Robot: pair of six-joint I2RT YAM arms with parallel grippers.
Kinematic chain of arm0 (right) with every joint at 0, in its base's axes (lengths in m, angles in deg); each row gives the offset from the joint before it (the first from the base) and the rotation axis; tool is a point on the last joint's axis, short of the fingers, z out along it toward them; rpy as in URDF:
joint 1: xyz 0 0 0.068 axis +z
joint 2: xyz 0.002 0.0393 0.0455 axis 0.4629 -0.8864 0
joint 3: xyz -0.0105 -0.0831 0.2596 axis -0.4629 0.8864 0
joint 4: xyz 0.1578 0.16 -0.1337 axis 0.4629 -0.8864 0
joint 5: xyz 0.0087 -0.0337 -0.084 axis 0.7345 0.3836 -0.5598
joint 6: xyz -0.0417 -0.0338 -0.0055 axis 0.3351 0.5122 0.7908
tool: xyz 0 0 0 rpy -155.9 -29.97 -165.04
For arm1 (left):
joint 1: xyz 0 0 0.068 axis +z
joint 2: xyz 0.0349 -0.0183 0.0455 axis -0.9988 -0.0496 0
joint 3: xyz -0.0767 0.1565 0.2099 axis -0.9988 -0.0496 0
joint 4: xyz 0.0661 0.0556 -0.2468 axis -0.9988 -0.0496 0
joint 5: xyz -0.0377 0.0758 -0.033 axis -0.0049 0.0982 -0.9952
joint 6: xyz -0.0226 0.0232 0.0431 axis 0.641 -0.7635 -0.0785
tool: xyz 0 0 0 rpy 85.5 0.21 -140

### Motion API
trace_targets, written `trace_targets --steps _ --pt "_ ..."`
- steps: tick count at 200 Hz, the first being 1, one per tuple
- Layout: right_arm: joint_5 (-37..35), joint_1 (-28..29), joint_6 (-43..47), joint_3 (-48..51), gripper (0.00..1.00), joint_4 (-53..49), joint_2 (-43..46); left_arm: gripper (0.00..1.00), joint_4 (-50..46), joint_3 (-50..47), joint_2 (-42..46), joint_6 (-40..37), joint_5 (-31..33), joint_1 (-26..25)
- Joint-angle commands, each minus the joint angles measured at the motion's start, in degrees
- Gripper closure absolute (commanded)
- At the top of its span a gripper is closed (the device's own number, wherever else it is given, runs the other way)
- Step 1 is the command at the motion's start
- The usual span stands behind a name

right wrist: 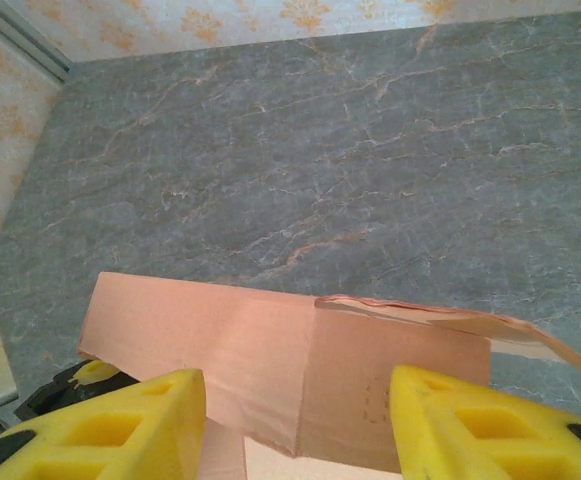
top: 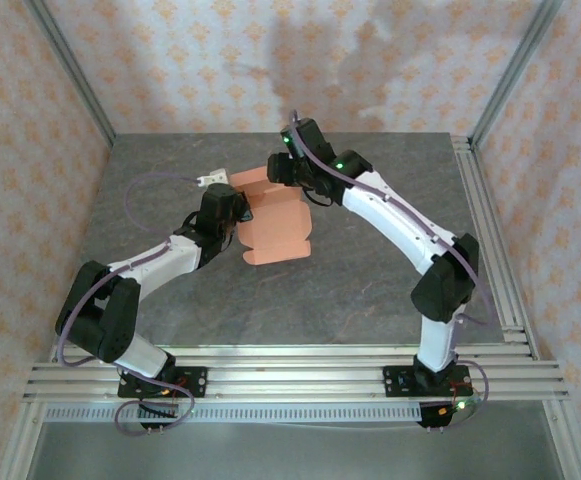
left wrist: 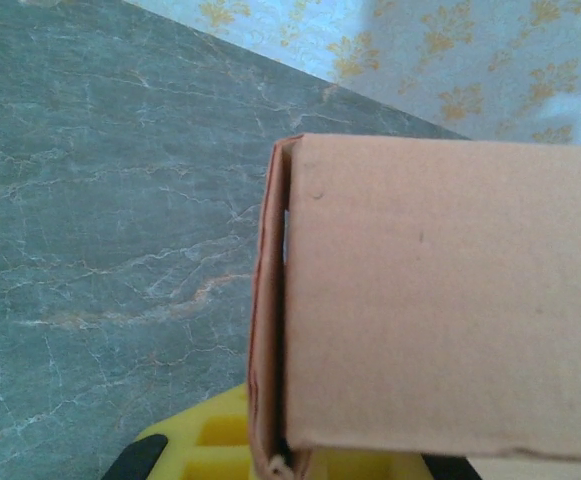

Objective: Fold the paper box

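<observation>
Patterned wallpaper (top: 270, 60) closes off the cell on three sides, and the grey marbled table (top: 370, 300) takes up most of my overhead view, with aluminium rails (top: 290, 365) running along its near edge. From there both arms reach in toward the middle: the left arm (top: 150, 265) lies low across the table, and the right arm (top: 400, 220) arches over from the other side.

Between them sits the paper box (top: 275, 230), salmon-orange card just left of the table's centre and only partly folded. Its broad panel lies flat on the near side, and the far end is turned up. On my right wrist camera that raised part stands as a creased wall (right wrist: 270, 360), with a top flap sagging off to the right. On my left wrist camera the card (left wrist: 440, 300) shows a doubled, folded edge running down its left side.

I see the right gripper (right wrist: 300, 430) with its yellow fingers (right wrist: 120, 420) spread wide; the raised card stands in the gap, and neither finger presses on it. The left gripper (top: 236, 215) is up against the box's left edge. Its yellow pad (left wrist: 205, 440) peeks out beneath the card, and it is clamped on the card.
</observation>
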Motion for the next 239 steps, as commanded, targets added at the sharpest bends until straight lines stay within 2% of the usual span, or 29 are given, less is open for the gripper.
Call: trace_targets --steps 1,24,131,141,160,190,202,224,239 --pt "0.72 0.14 -0.37 -2.13 0.49 -2.1 -1.12 1.0 0.81 -0.19 1.44 -1.24 0.37 -0.19" --pt "2.29 -0.03 -1.71 -2.22 0.51 -1.73 -1.96 1.0 0.53 0.04 1.28 -1.15 0.12 -0.13" --pt "0.4 -0.06 -1.98 -1.91 0.9 -1.51 -1.17 1.0 0.24 -0.04 1.09 -1.7 -1.11 -0.19" --pt "0.44 -0.11 -1.99 -1.94 0.89 -1.45 -1.15 1.0 0.07 0.05 1.09 -1.68 -1.2 -0.16" --pt "0.43 -0.12 -1.99 -1.74 0.74 -1.21 -0.86 1.0 -0.03 0.1 1.01 -1.59 -1.13 -0.17" --pt "0.66 -0.04 -1.12 -1.36 0.75 -1.09 0.09 1.0 -1.26 0.76 0.73 -1.37 -0.66 -0.19" --pt "0.42 -0.04 -0.59 -0.48 0.7 -0.82 1.58 1.0 -2.48 1.22 0.74 -0.9 -0.41 -0.11" --pt "-0.98 -0.11 1.46 4.52 0.55 2.66 6.94 1.0 -2.9 1.36 0.65 -0.21 -0.82 -0.06" --pt "-2.07 -0.44 2.65 8.13 0.5 4.95 10.9 1.0 -3.23 1.63 0.41 0.27 -1.15 -0.11"
